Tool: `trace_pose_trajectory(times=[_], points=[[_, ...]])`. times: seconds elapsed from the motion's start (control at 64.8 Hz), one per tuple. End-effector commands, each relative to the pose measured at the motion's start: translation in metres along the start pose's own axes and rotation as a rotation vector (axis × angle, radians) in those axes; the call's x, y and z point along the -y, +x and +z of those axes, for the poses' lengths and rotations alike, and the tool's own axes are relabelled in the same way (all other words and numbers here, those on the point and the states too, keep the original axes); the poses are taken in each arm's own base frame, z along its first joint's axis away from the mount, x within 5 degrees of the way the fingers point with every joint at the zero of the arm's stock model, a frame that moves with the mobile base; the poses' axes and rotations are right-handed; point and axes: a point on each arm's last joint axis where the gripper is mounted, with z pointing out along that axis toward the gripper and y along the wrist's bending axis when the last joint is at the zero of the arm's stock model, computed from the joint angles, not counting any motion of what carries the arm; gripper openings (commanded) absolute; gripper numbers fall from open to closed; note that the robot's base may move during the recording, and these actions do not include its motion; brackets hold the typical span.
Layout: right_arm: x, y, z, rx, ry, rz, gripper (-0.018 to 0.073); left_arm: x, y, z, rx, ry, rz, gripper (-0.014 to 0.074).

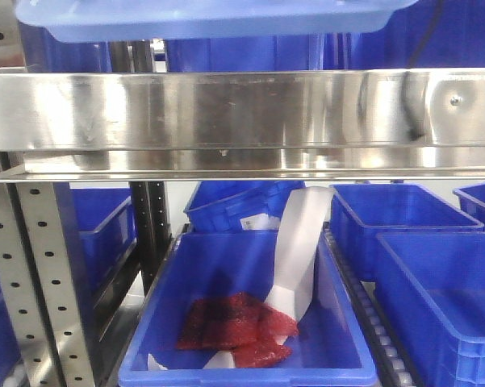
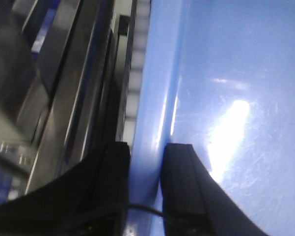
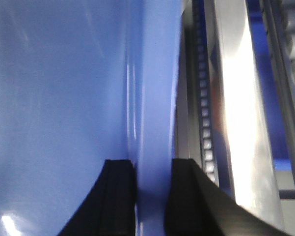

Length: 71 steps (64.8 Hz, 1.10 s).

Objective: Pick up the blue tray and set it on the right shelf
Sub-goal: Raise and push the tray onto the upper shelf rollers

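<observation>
The blue tray (image 1: 210, 20) hangs at the top of the front view, above the right shelf's shiny steel front rail (image 1: 226, 109). In the left wrist view my left gripper (image 2: 146, 157) is shut on the tray's left rim (image 2: 154, 98), one black finger outside and one inside. My right gripper (image 3: 153, 169) pinches the tray's right rim (image 3: 154, 88) the same way, with the tray floor (image 3: 54, 98) stretching to the left. Neither arm shows in the front view.
Below the rail sit several deeper dark blue bins; the nearest one (image 1: 242, 371) holds red material (image 1: 238, 322) and a white strip (image 1: 300, 250). Grey perforated posts (image 1: 32, 266) stand at the left. Roller tracks (image 3: 206, 113) run beside the tray.
</observation>
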Motion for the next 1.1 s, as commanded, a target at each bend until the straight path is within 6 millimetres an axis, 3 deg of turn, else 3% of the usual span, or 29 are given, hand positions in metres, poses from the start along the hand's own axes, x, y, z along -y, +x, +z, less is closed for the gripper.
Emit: trace_pose_trajectory(times=[0.0, 0.324, 0.679, 0.772, 0.942, 1.081], points=[[-0.025, -0.017, -0.025, 0.166, -0.219, 0.047, 0.0167, 0.029, -0.027, -0.023, 0.220, 0.211, -0.070, 0.0074], [-0.016, -0.022, 0.000, 0.155, -0.189, 0.068, 0.0167, 0.024, -0.017, 0.020, 0.168, 0.176, -0.072, 0.0074], [-0.014, -0.017, 0.023, 0.090, -0.154, 0.066, 0.0178, 0.014, -0.016, 0.028, 0.138, 0.146, -0.096, 0.0084], [-0.012, -0.019, 0.026, 0.099, -0.151, 0.071, 0.0260, 0.011, -0.017, 0.030, 0.138, 0.137, -0.096, 0.0150], [-0.005, -0.020, 0.035, 0.090, -0.135, 0.082, 0.0466, 0.008, -0.017, 0.033, 0.134, 0.127, -0.097, 0.0351], [0.001, -0.021, 0.040, 0.076, -0.118, 0.092, 0.0509, 0.006, -0.017, 0.033, 0.142, 0.110, -0.070, 0.0416]])
